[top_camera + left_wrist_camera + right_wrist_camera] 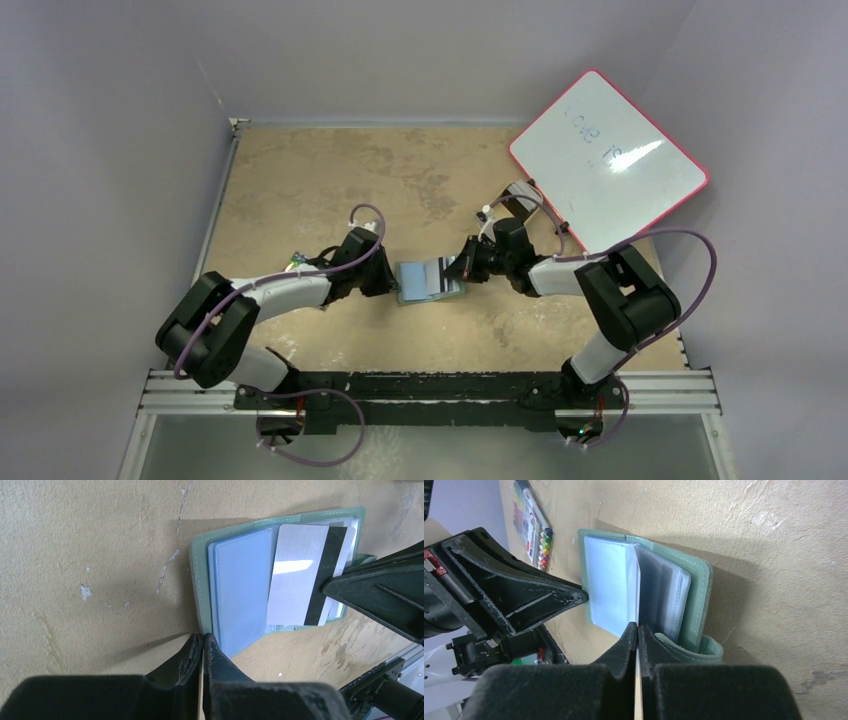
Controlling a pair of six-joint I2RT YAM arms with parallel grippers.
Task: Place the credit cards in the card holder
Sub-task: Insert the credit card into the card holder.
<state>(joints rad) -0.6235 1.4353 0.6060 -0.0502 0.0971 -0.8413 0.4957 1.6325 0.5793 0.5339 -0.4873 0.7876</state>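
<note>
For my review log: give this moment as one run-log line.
phase: inserting | left pincer: shut at open card holder's edge | right pincer: shut on striped card over holder

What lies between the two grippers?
The open card holder, with a striped card over it, held by the right gripper; the top view shows this.

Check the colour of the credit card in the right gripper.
Credit card: silver-grey with a black stripe; best in left wrist view.
</note>
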